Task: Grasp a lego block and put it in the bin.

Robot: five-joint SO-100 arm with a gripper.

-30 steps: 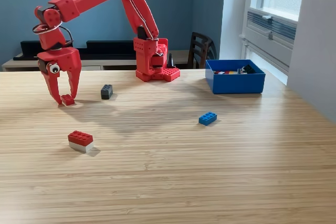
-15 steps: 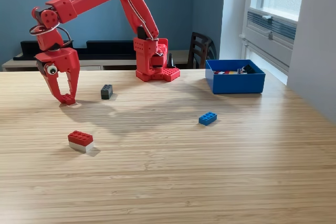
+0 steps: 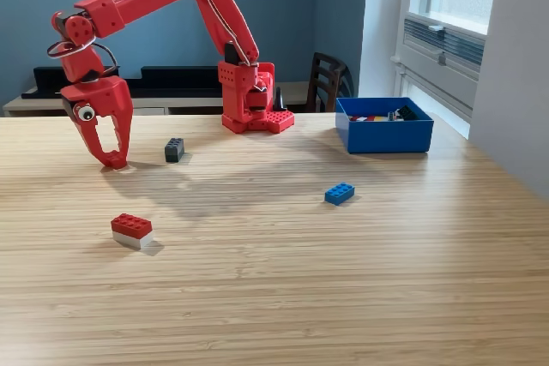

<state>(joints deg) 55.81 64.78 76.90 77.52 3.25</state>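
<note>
My red gripper [image 3: 114,160] hangs at the exterior view's left, fingertips down at the table, its jaws shut. The small red lego block that lay between them is barely distinguishable from the red fingers. A black lego block [image 3: 174,150] lies just right of the gripper. A red-and-white block [image 3: 132,231] sits nearer the camera, below the gripper. A blue block [image 3: 340,194] lies mid-table to the right. The blue bin [image 3: 383,136] stands at the far right with several bricks inside.
The arm's red base [image 3: 254,105] stands at the table's back edge, between gripper and bin. A dark chair [image 3: 327,81] is behind the table. A white wall and window sill [image 3: 442,57] border the right side.
The gripper stood open around the small red block a second ago. Its jaws have closed on the block and the hand has shifted slightly right.
</note>
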